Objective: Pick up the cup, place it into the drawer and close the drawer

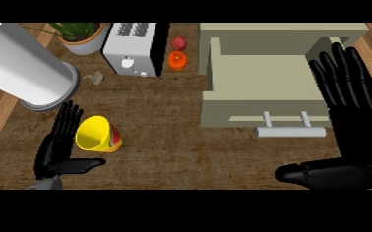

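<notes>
Cup (98, 134) is the thing to start from: yellow, with a coloured band on its side, it is standing upright on the brown counter (181, 147) in the lower left of the frame, its open mouth facing up. Just beside it on the left, the left hand (59, 147) is standing with its fingers straight and spread apart and its thumb pointing right beneath the cup; it is holding nothing, and whether its fingers are touching the cup's rim cannot be told. Well apart, in the right half of the frame, the beige drawer (254, 73) is sitting pulled open, its pale handle (291, 131) facing the lower edge and its inside looking bare. The right hand (341, 103) is resting at the right edge beside the drawer, fingers straight and apart, thumb low.

Judging from this, the task is barely beginning: the drawer is already open, but the cup is not yet lifted, and placing it inside and closing the drawer both remain.

Along the upper part of the frame are sitting a large grey cylinder (33, 71) at the left, a potted plant (80, 34), a white toaster (134, 46), and two small red and orange objects (178, 54).
</notes>
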You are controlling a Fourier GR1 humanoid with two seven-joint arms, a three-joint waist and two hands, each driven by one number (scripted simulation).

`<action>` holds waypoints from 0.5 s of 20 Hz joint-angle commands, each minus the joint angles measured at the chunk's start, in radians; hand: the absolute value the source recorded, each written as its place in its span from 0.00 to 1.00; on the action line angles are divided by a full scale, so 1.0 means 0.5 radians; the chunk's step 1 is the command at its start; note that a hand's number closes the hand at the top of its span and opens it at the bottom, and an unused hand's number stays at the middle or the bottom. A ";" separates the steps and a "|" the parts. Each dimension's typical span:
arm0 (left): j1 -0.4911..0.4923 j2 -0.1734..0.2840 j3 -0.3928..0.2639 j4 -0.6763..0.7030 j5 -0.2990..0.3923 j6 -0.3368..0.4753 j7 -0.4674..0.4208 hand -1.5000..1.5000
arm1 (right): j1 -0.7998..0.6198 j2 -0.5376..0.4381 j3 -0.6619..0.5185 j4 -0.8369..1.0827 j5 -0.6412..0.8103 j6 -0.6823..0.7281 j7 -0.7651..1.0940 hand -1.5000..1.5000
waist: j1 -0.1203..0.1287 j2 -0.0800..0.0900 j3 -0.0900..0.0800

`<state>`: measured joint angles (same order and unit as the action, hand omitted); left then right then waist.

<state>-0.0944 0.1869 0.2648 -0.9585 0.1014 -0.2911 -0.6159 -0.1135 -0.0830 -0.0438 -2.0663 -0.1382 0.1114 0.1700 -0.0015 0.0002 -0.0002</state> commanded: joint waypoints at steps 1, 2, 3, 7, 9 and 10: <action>-0.129 -0.045 -0.024 0.171 -0.037 0.095 -0.033 0.00 | 0.129 0.005 -0.006 0.064 -0.038 0.113 -0.194 0.00 | -0.004 0.000 0.000; -0.071 0.077 0.039 0.399 -0.045 -0.063 -0.288 0.00 | -0.069 -0.024 -0.021 0.040 -0.027 0.011 0.048 0.00 | -0.002 0.002 -0.001; -0.085 0.119 0.035 0.443 -0.041 -0.126 -0.295 0.00 | 0.013 0.022 0.004 0.049 0.025 0.002 -0.073 0.00 | -0.003 0.001 -0.001; -0.264 0.015 -0.028 0.548 -0.089 0.025 -0.258 0.00 | -0.036 -0.019 -0.016 -0.027 -0.053 0.020 0.064 0.00 | -0.006 0.000 -0.001; -0.291 0.165 0.043 0.788 -0.071 -0.160 -0.482 0.00 | 0.117 0.051 0.043 -0.063 0.012 0.001 -0.037 0.00 | -0.013 0.002 -0.001; -0.299 0.075 -0.006 0.704 -0.088 -0.052 -0.432 0.00 | 0.132 0.079 0.103 -0.072 0.084 -0.016 -0.070 0.00 | -0.007 0.000 -0.001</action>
<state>-0.2002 0.2261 0.2675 -0.6801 0.0657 -0.3162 -0.7830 -0.1028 -0.0746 -0.0397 -2.0569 -0.1364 0.1185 0.1471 -0.0041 0.0007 -0.0004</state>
